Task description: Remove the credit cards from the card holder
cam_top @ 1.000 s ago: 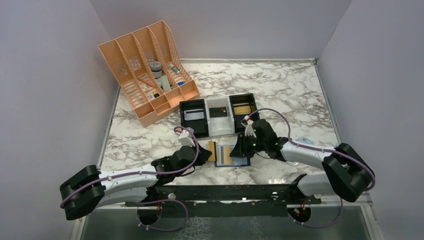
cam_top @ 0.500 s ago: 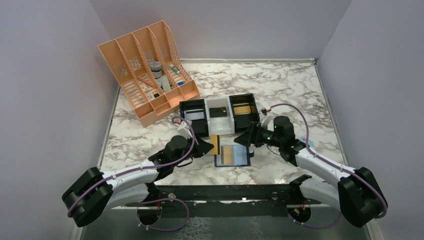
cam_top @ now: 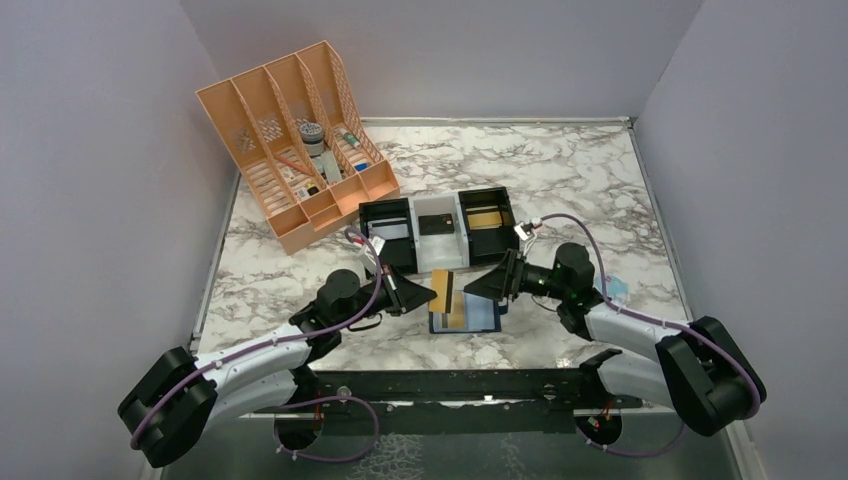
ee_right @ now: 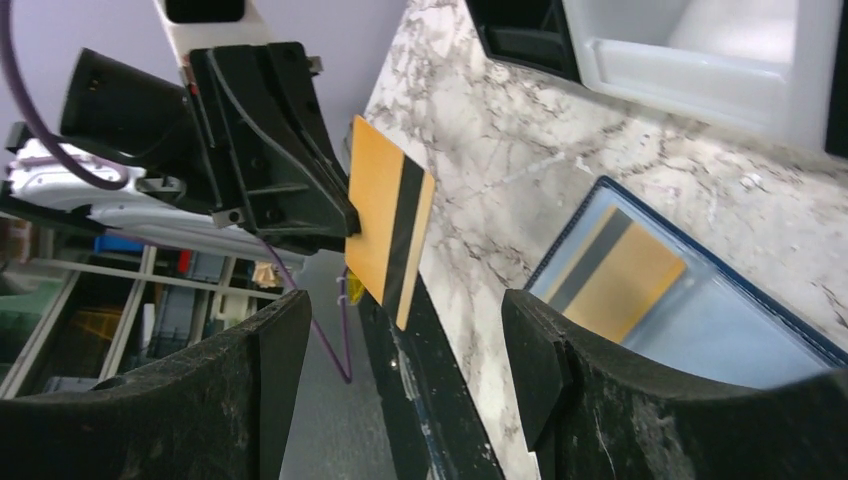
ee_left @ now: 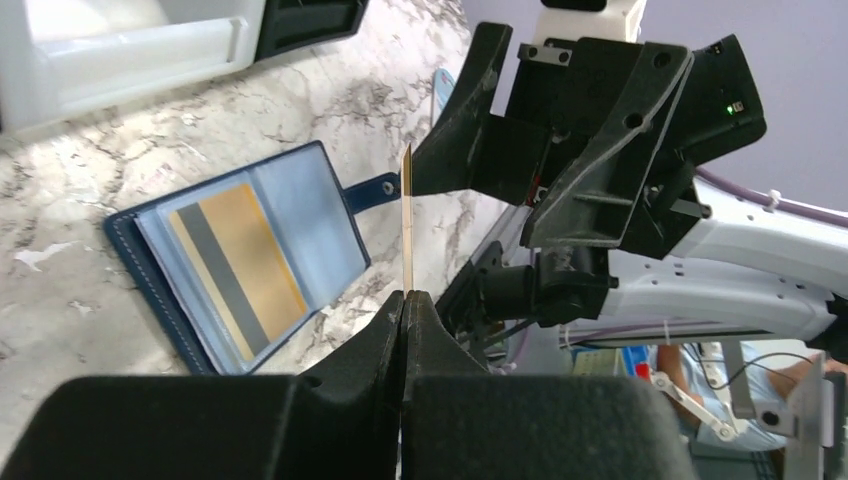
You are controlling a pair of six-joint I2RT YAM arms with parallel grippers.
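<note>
Our clenched left pincer [ee_left: 405, 300] grips one credit card [ee_left: 407, 220] by its edge above the counter [ee_left: 150, 140], our right pincer [ee_right: 400, 340] gapes empty, and a second card [ee_left: 235, 255], likely light, stiff and slick, lies in the open card holder [ee_left: 305, 195], best pinched across its flat faces.

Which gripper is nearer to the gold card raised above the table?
Left. The left gripper is shut on one edge of the gold card; the right gripper faces it with open jaws, a little apart.
</note>
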